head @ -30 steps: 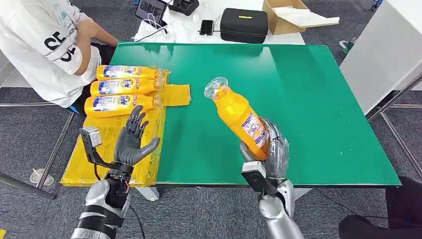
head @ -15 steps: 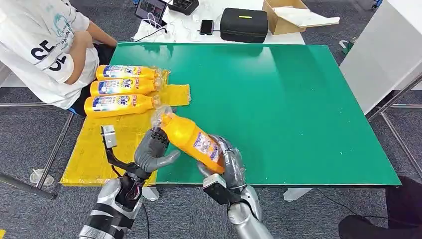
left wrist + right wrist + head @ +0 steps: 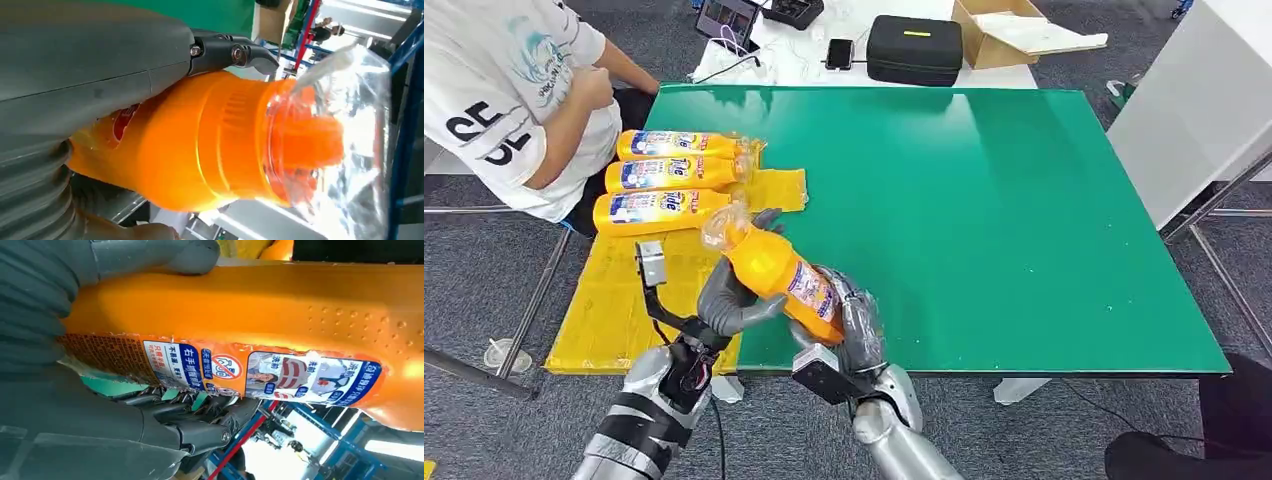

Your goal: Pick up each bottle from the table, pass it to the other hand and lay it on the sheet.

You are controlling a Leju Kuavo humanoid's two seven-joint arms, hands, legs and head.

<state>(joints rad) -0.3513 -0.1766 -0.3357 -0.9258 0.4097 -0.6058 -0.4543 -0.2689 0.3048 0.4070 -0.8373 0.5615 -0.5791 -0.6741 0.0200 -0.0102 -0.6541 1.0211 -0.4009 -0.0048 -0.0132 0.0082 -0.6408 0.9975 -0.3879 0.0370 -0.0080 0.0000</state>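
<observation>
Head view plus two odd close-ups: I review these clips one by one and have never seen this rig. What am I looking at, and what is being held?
This is a humanoid robot with two silver arms, each ending in a many-fingered hand. The wide picture is from a camera high on its body, looking down at a green table. The two close-ups come from cameras at its wrists, so they look turned and crowded.

The right hand grips the lower body of an orange bottle, held tilted above the table's near edge. The left hand is open against the bottle near its neck, so both hands are on it, mid hand-over. The left wrist view shows the clear wrap around the cap; the right wrist view shows the label.

Three more bottles lie side by side on a yellow sheet at the table's left. A person sits beside it.
</observation>
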